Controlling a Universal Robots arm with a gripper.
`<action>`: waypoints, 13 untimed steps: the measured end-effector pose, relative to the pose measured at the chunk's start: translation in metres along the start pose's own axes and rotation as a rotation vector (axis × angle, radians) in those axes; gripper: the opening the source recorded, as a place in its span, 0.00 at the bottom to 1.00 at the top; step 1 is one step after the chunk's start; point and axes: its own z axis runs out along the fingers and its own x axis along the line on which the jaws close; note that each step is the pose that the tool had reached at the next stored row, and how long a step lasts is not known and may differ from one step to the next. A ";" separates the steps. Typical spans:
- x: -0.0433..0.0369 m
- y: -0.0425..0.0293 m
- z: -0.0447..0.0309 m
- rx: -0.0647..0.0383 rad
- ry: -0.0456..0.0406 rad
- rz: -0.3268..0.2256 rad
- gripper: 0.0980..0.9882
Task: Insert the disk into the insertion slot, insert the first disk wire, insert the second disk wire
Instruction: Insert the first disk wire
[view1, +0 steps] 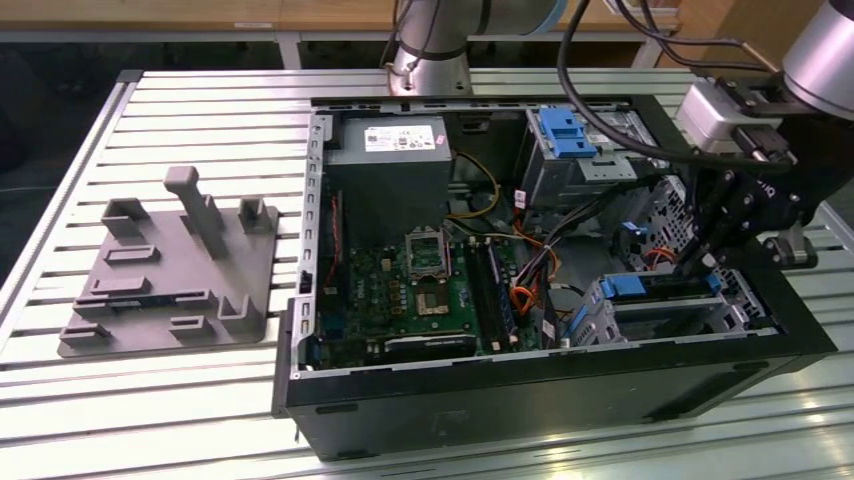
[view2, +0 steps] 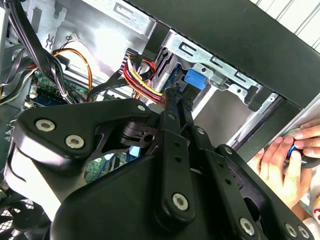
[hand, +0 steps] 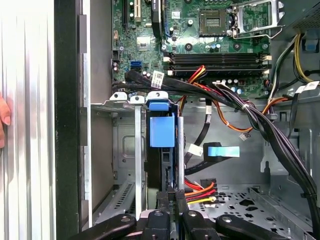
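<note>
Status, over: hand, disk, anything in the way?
Hand down at insertion slot. Disk sits in it, blue end showing. Wires alongside; person's hand at case edge.

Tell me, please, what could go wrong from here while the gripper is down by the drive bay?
The gripper sits right beside the red and yellow wires; a move might snag them. The black cable bundle runs close past the disk at the insertion slot, so it could get pinched. A person's hand is near the case; it may be struck.
</note>
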 end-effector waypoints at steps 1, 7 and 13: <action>0.0001 0.0000 0.0003 0.000 0.0000 0.000 0.07; 0.0001 0.0000 0.0017 0.000 -0.0001 0.000 0.07; 0.0001 0.0000 0.0031 0.000 0.0000 0.000 0.07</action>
